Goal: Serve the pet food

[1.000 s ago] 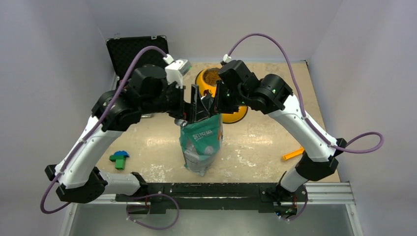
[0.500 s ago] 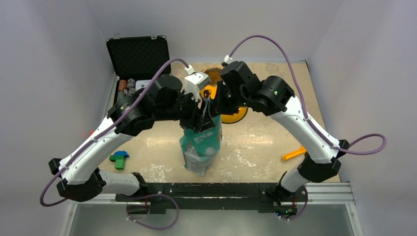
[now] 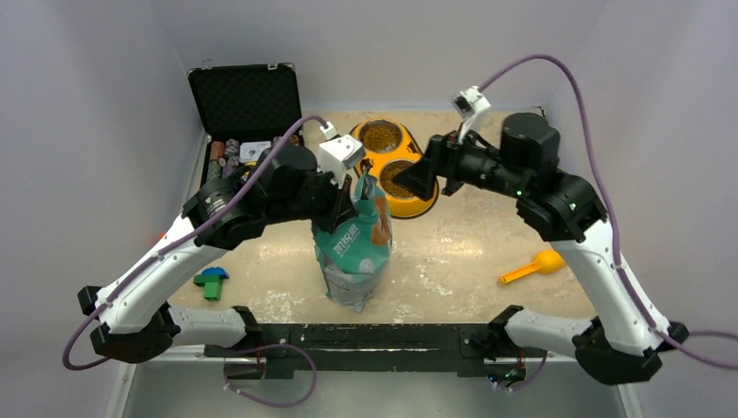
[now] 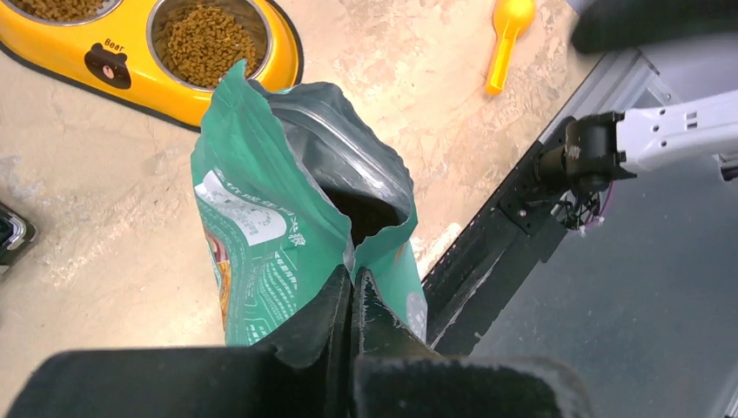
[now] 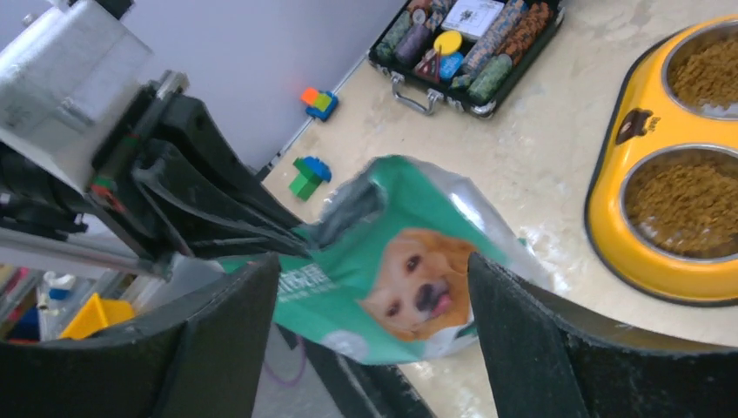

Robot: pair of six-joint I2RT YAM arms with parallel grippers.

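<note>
Looks nearly done: both of the 2 bowls in the yellow feeder (image 4: 174, 97) hold pet food (image 4: 202, 42). The bag (image 3: 352, 252) stands upright mid-table, mouth open, inside too dark to tell. Left gripper (image 4: 352, 296) is pinched tight on the bag's top edge. Right gripper (image 5: 374, 292) is spread wide, empty, near the feeder. Prob. left: let go of the bag.

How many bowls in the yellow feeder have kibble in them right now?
2. Both sit in the yellow feeder: the near bowl, closest to the pouch, and the far bowl behind it. Each holds kibble. No other bowl is in view.
</note>
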